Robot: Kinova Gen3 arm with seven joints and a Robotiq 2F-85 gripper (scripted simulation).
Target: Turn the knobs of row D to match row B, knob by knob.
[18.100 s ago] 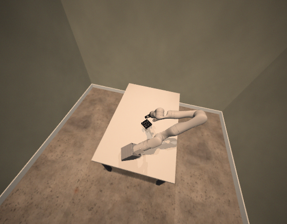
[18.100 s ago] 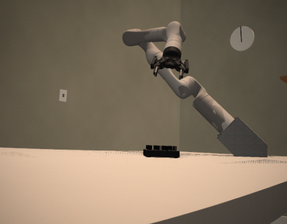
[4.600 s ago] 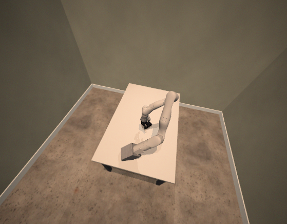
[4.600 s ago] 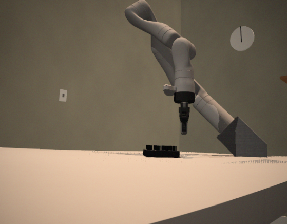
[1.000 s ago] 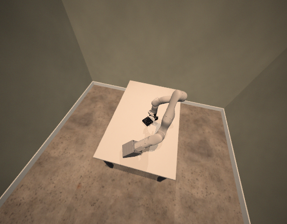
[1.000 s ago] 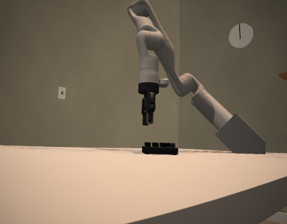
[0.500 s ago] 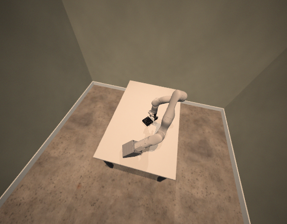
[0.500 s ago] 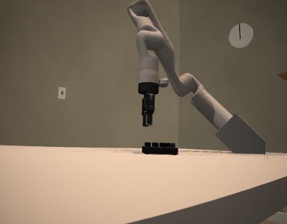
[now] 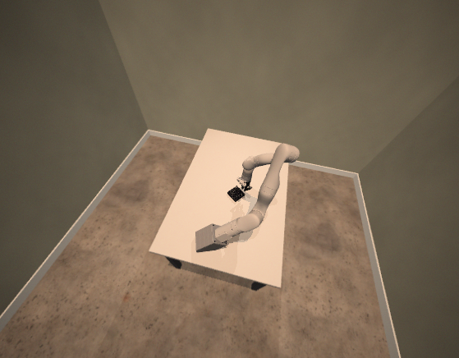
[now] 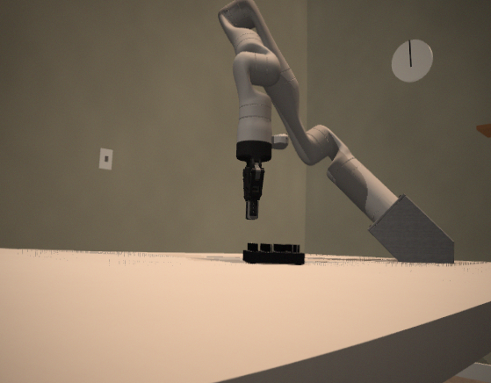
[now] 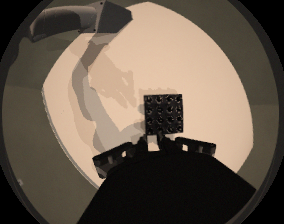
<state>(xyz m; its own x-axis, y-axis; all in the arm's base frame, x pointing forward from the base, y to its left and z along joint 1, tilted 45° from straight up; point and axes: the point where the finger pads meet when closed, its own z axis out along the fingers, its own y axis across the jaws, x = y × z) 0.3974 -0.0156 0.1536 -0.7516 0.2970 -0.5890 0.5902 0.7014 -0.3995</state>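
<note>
The knob box (image 9: 236,193) is a small black square box with rows of black knobs, standing on the pale table. It also shows in the exterior view (image 10: 273,254) and in the wrist view (image 11: 163,112). The knob lines and marks are too small to read. My gripper (image 10: 252,215) points straight down and hangs well above the box's left edge, apart from the knobs. Its fingers are drawn nearly shut with only a narrow gap, and nothing is between them. It also shows in the wrist view (image 11: 153,141), with the box just beyond the fingertips.
The arm's grey base block (image 9: 209,238) stands on the table near its front edge. The arm (image 9: 270,181) arches over the table's right side. The table edges lie far from the box.
</note>
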